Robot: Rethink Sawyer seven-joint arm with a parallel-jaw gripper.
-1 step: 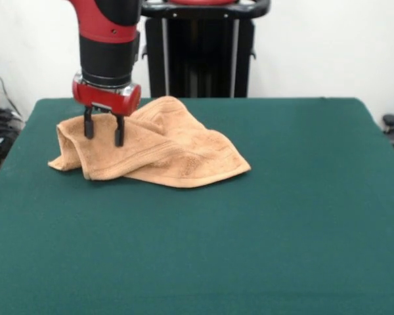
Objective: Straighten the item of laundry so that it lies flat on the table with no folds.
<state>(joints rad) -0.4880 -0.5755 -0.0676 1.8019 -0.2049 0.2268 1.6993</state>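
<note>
One dark green table (262,249) fills the scene before a white wall (315,46); far left, the gripper (104,131), jaws spread, hovers over the crumpled towel (164,154).

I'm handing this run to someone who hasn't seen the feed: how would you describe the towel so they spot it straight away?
Start from the green table that fills the picture. In its far left part, under the red and black arm's open gripper, lies the towel. It is the only loose thing on the cloth: orange-tan terry, crumpled and folded over itself, one corner pointing right.
</note>
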